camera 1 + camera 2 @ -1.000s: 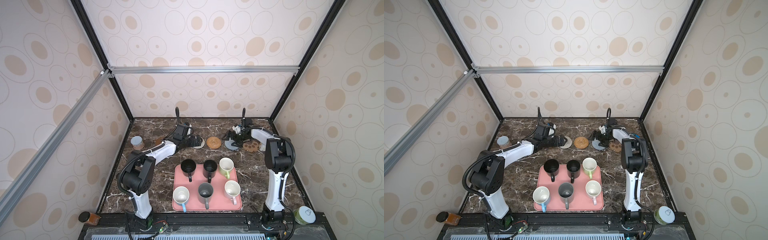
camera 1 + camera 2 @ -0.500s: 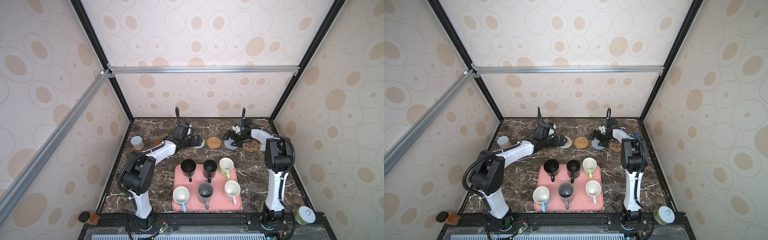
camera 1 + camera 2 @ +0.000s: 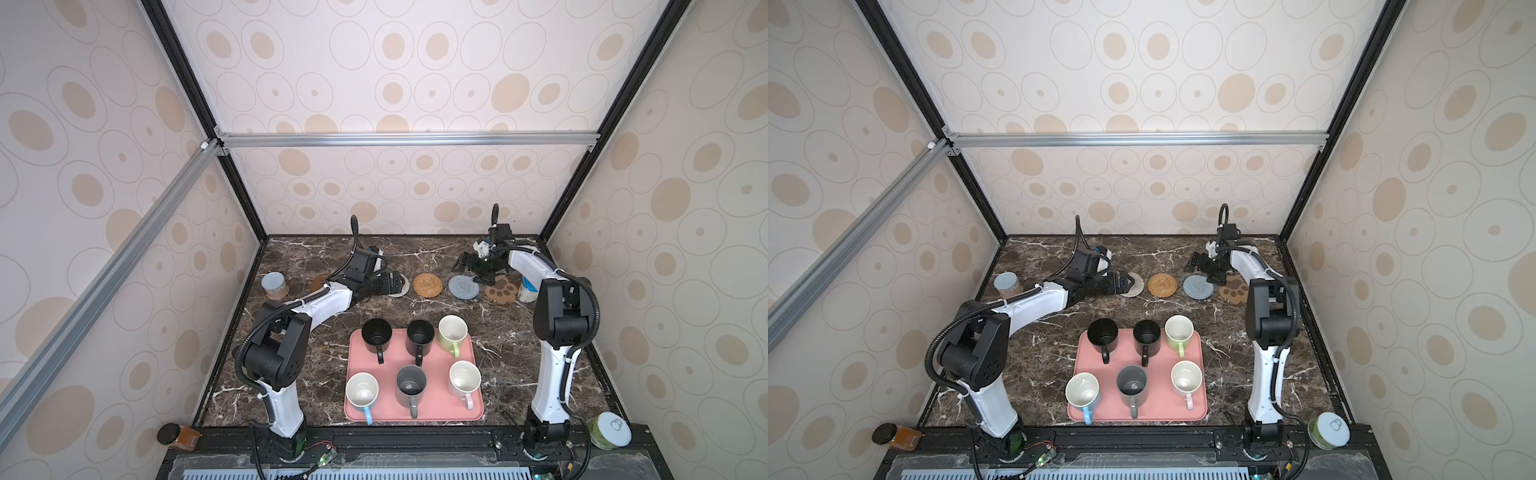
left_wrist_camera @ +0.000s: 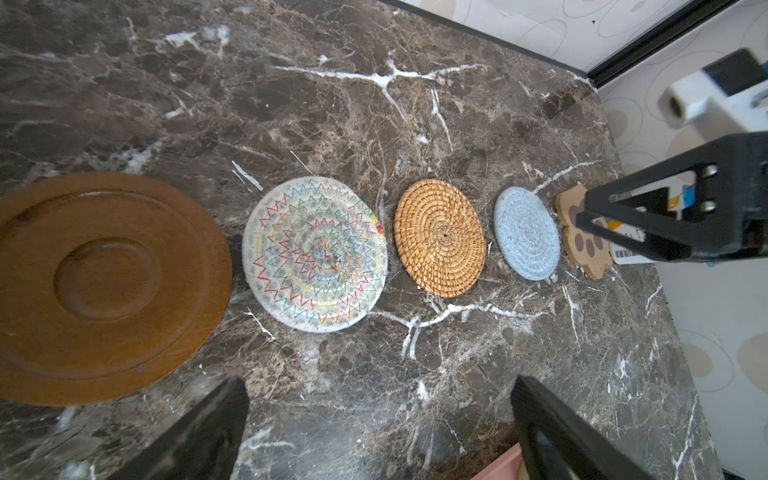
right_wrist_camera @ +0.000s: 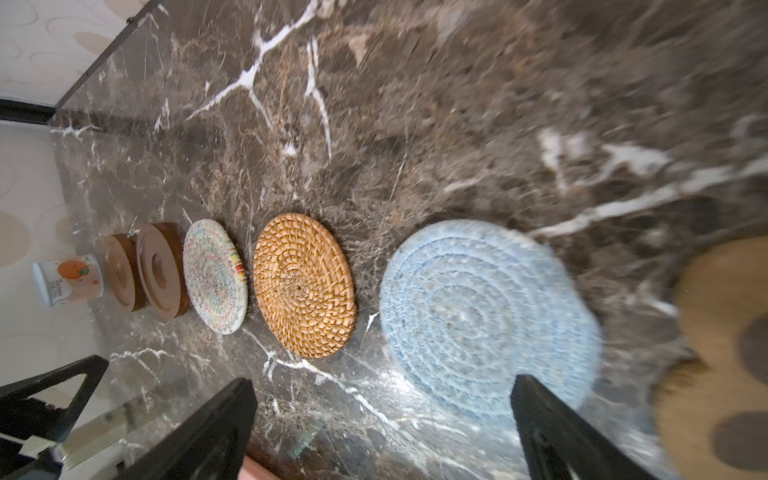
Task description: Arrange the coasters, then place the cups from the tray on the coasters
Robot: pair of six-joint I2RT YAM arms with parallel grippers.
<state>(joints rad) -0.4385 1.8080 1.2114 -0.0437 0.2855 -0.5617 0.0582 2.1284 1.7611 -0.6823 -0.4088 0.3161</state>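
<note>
Several coasters lie in a row across the back of the table: a brown wooden disc (image 4: pixel 108 286), a cream woven one (image 4: pixel 314 253), tan rattan (image 3: pixel 427 284), grey-blue woven (image 3: pixel 463 287) and paw-shaped (image 3: pixel 503 291). The right wrist view shows two wooden discs (image 5: pixel 160 270) side by side. My left gripper (image 3: pixel 390 284) is open, well above the cream coaster's left edge. Just behind the grey-blue coaster (image 5: pixel 490 316), my right gripper (image 3: pixel 469 266) is open and empty. Several cups stand on the pink tray (image 3: pixel 440 409) at the front, among them a black one (image 3: pixel 376 332), light green (image 3: pixel 452 328) and grey (image 3: pixel 411 380).
A blue-lidded jar (image 3: pixel 274 284) stands at the back left beside the wooden discs. A white container (image 3: pixel 525 291) sits behind the right arm near the paw coaster. An amber jar (image 3: pixel 176 436) and a green jar (image 3: pixel 609 430) rest on the front frame.
</note>
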